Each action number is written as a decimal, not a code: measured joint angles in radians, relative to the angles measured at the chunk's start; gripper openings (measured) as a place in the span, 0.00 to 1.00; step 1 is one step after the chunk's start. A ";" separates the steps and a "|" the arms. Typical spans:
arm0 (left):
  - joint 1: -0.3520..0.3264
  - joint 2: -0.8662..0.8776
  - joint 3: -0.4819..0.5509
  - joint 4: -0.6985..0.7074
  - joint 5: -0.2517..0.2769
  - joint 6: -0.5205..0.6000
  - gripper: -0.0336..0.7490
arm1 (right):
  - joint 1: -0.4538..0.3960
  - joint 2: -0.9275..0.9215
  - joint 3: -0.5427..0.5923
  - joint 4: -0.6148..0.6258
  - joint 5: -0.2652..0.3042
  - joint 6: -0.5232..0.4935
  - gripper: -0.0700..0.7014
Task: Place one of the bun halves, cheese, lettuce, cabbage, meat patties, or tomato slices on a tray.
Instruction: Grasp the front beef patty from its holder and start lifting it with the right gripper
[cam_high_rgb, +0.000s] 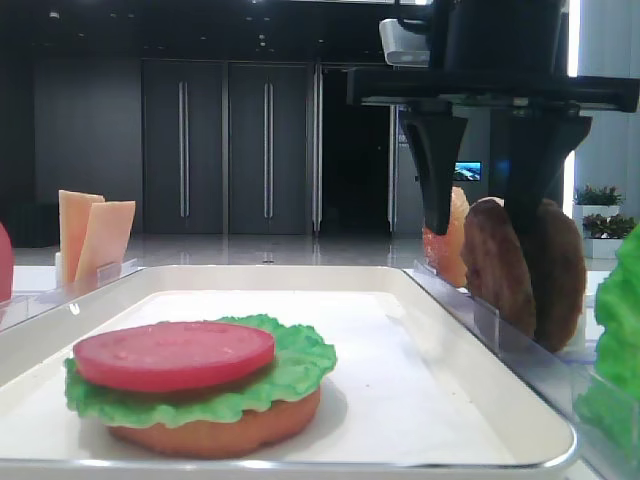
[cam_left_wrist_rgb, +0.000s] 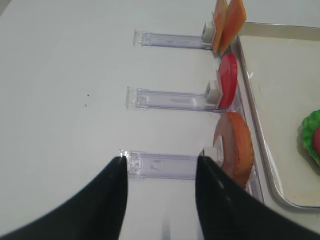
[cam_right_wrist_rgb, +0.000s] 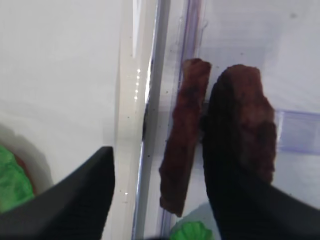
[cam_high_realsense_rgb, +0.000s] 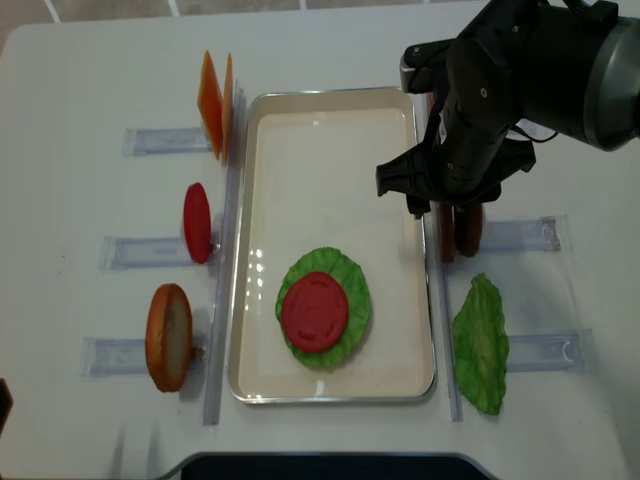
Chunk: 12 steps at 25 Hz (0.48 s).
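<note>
Standing on edge in a clear rack (cam_high_realsense_rgb: 505, 235) just right of the tray (cam_high_realsense_rgb: 330, 150): two meat patties (cam_high_realsense_rgb: 458, 230), side by side, dark brown and grainy. Lowered over them from above, the right gripper (cam_high_rgb: 487, 215), jaws spread, one black finger (cam_high_rgb: 432, 165) on the tray side of the nearer patty (cam_right_wrist_rgb: 184, 135), the other finger (cam_high_rgb: 535, 200) down between the two patties, in front of the farther one (cam_right_wrist_rgb: 250, 115) in the right wrist view. Not pressed onto the patty yet as far as visible; a small gap on the tray side. Behind the patties in the low front view, an orange-tan bun half (cam_high_rgb: 452, 245), partly hidden. On the white tray itself, near its front end: a bun half (cam_high_rgb: 215, 428) at the bottom, a lettuce leaf (cam_high_rgb: 290, 375) over it, and a red tomato slice (cam_high_rgb: 172, 355) on top. On the white surface (cam_high_realsense_rgb: 80, 90) left of the tray, three more clear racks: cheese slices (cam_high_realsense_rgb: 215, 105) upright at the far one, a second tomato slice (cam_high_realsense_rgb: 197, 222) on edge at the middle one, and another bun half (cam_high_realsense_rgb: 168, 337) on edge at the near one. Right of the tray, nearer the front, a second green lettuce leaf (cam_high_realsense_rgb: 482, 345) lying beside a rack. Left gripper (cam_left_wrist_rgb: 160, 200) held back to the left, clear of the near left rack, jaws spread apart, nothing between them, well away from the bun half there.
</note>
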 joint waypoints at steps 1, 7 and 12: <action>0.000 0.000 0.000 0.000 0.000 0.000 0.48 | 0.000 0.000 0.000 -0.001 0.000 0.001 0.60; 0.000 0.000 0.000 0.000 0.000 0.000 0.48 | 0.000 0.000 0.000 -0.016 0.000 0.001 0.47; 0.000 0.000 0.000 0.000 0.000 0.000 0.48 | 0.000 0.000 0.000 -0.031 0.000 0.001 0.41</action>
